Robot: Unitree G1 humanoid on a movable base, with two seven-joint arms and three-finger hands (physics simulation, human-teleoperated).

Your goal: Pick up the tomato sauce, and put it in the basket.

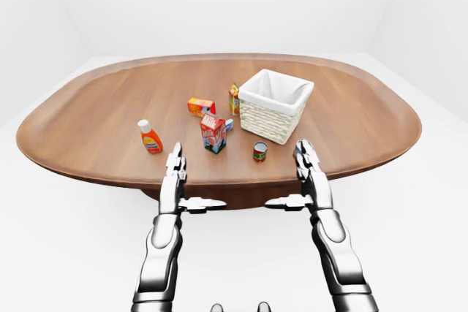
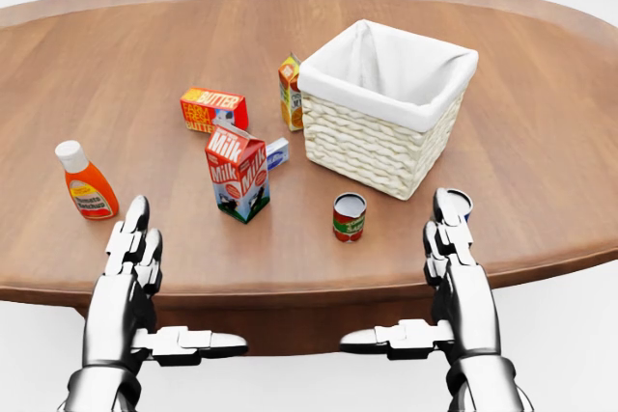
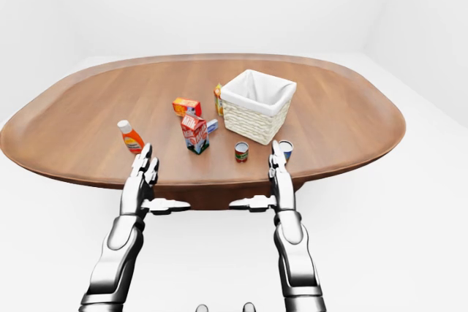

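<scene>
The tomato sauce (image 2: pixel 349 216) is a small red can with a green band. It stands upright on the wooden table (image 2: pixel 541 123), just below the white-lined wicker basket (image 2: pixel 384 113) in the head view. My left hand (image 2: pixel 182 282) is open at the table's lower edge, fingers up and thumb pointing inward, well left of the can. My right hand (image 2: pixel 401 277) is open in the same pose, to the lower right of the can and holding nothing. A second, blue-and-white can (image 2: pixel 462 201) is partly hidden behind the right fingertips (image 2: pixel 446 211).
A milk carton (image 2: pixel 238 173) stands left of the red can, with a small blue-white box (image 2: pixel 278 151) behind it. An orange bottle (image 2: pixel 85 183) is at the far left. A butter box (image 2: pixel 213 109) and a juice carton (image 2: pixel 291 92) sit left of the basket.
</scene>
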